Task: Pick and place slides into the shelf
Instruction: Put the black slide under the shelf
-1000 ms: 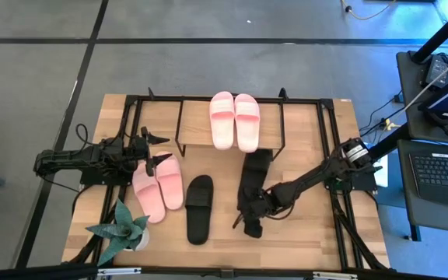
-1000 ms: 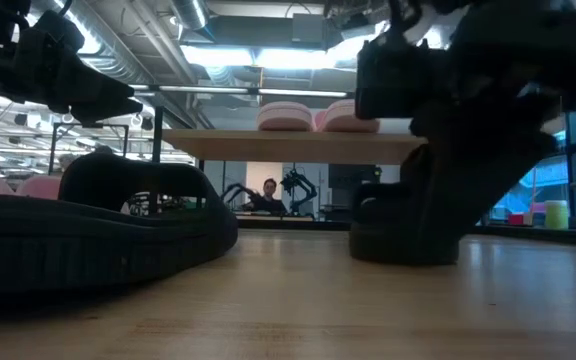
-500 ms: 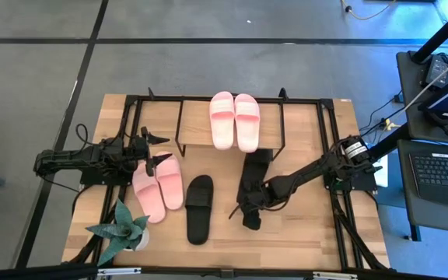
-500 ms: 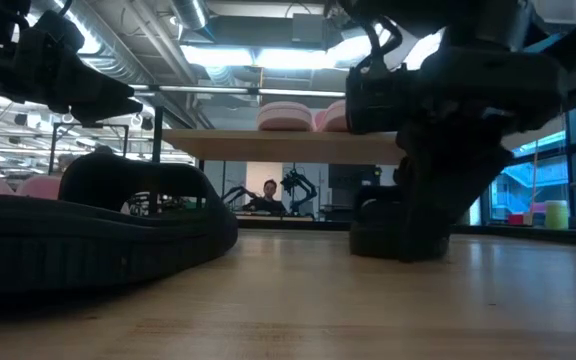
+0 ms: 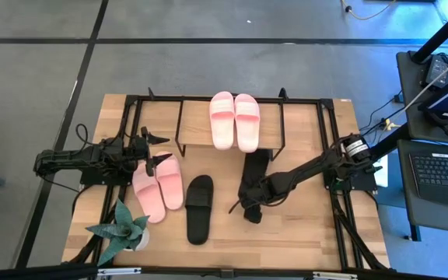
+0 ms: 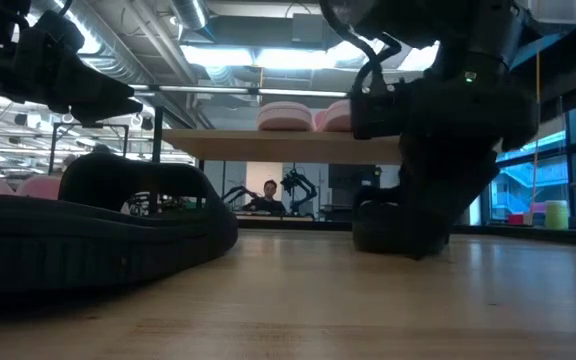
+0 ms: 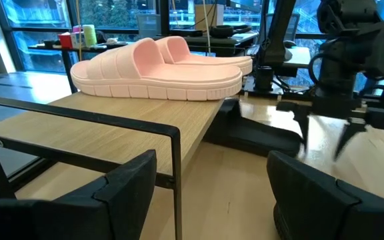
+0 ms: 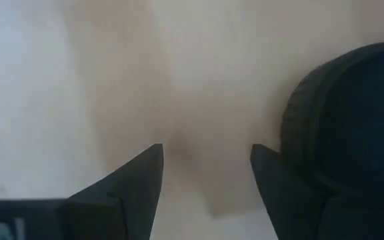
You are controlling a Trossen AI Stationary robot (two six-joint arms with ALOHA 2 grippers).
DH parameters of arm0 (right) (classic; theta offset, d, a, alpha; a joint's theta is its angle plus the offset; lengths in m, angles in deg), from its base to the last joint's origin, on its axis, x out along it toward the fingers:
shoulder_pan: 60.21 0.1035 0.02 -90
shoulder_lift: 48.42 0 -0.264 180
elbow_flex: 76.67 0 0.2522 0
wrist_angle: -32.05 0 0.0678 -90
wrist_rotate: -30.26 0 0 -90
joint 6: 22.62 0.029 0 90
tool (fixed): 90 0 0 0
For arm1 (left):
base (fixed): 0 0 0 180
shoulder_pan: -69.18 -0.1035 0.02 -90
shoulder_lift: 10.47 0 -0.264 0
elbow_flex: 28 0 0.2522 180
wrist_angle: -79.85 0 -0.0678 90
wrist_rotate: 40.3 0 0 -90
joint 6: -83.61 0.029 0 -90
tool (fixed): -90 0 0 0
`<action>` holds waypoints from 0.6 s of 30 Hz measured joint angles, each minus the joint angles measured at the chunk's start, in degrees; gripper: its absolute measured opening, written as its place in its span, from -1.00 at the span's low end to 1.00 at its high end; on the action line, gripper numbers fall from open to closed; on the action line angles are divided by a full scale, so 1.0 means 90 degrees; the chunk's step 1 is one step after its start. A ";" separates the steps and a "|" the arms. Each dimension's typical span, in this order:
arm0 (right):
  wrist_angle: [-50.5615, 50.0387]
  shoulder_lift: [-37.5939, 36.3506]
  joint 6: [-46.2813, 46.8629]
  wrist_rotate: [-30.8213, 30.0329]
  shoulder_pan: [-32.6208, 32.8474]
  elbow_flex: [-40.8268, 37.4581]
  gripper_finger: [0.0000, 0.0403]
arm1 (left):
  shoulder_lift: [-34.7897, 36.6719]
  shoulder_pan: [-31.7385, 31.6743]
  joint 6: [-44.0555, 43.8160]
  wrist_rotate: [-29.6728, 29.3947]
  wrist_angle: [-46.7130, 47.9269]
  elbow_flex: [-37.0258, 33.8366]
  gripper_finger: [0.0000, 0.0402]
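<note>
One black slide [image 5: 255,167] lies on the table in front of the shelf [image 5: 197,124], seen end-on in the low view [image 6: 388,228]. My right gripper [image 5: 243,208] points steeply down over its near end, open. Bare table shows between its fingers [image 8: 205,150], with the slide's rounded end [image 8: 352,127] just beside one finger. The other black slide [image 5: 199,208] lies flat left of it. One pink pair [image 5: 159,187] rests on the table, another [image 5: 234,120] on the shelf's top board [image 7: 125,127]. My left gripper [image 5: 155,148] waits open at the table's left. My right gripper has one finger [image 8: 292,193] right beside the black slide's rounded end [image 8: 305,153]. I cannot tell whether they touch. Nothing lies between the two fingers.
A potted plant [image 5: 123,229] stands at the near left corner. The shelf's thin black frame [image 7: 179,167] crosses in front of my left gripper [image 7: 212,160]. Bare wood lies near and right of the black slides [image 5: 309,225].
My right gripper has moved toward the table's far edge and a little left, along the near end of the black slide, tipping as it went. Its fingers have stayed open. That black slide has also shifted toward the far edge; the other slides have not moved.
</note>
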 joint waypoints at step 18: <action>-0.1587 -0.0536 0.0481 -0.0934 -0.0045 -0.0065 0.15 | -0.0002 0.0000 -0.0024 0.0000 0.0032 0.0000 0.38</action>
